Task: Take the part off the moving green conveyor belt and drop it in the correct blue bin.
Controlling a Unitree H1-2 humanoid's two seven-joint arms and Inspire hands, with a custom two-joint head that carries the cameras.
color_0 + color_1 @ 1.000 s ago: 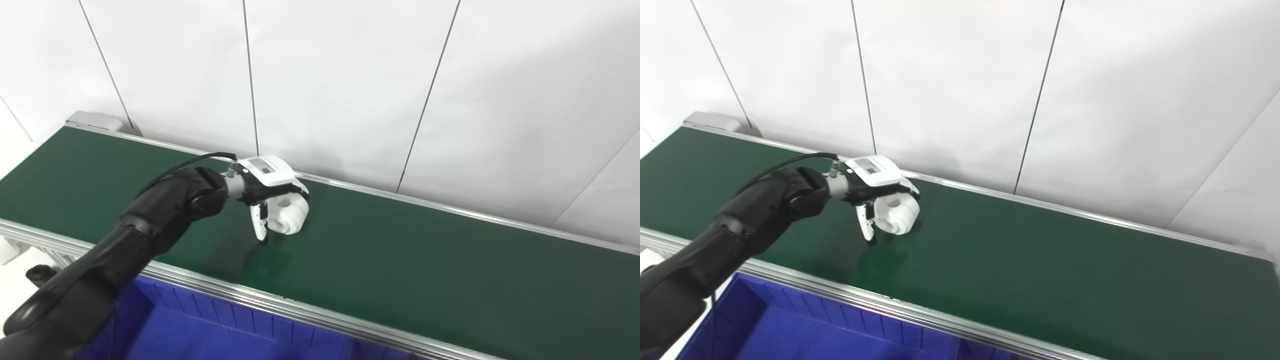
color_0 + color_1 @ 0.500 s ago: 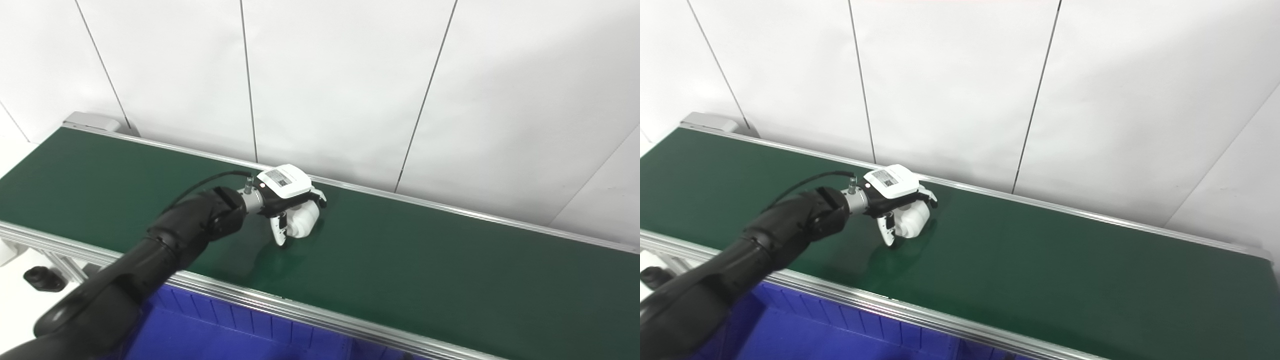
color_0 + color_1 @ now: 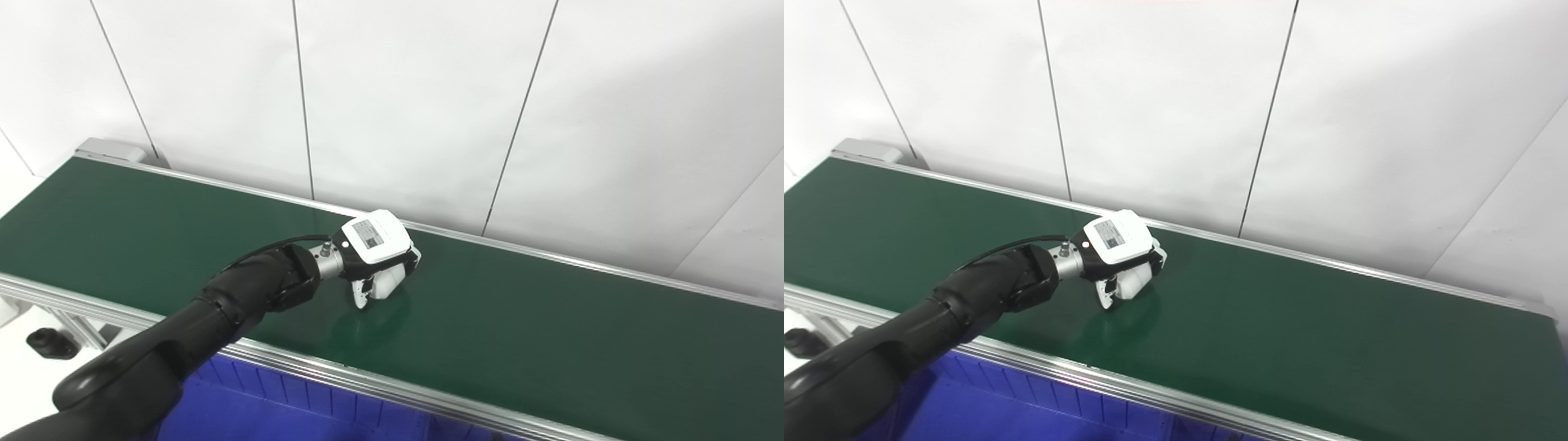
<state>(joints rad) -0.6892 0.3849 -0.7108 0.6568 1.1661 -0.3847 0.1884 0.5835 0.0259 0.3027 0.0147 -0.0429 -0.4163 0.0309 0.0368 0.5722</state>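
Left hand (image 3: 378, 257) curled around white part (image 3: 387, 285) on belt (image 3: 551, 331) — best clamped firmly before lifting toward bin (image 3: 275, 410).

Both head cameras look down from close above at the green conveyor belt (image 3: 551, 331), which runs from 10 to 4 o'clock; they share it, the right view shifted slightly

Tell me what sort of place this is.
Probably a sorting or factory test cell: a long green conveyor belt with aluminium rails, a blue bin below its near edge, and plain white wall panels behind.
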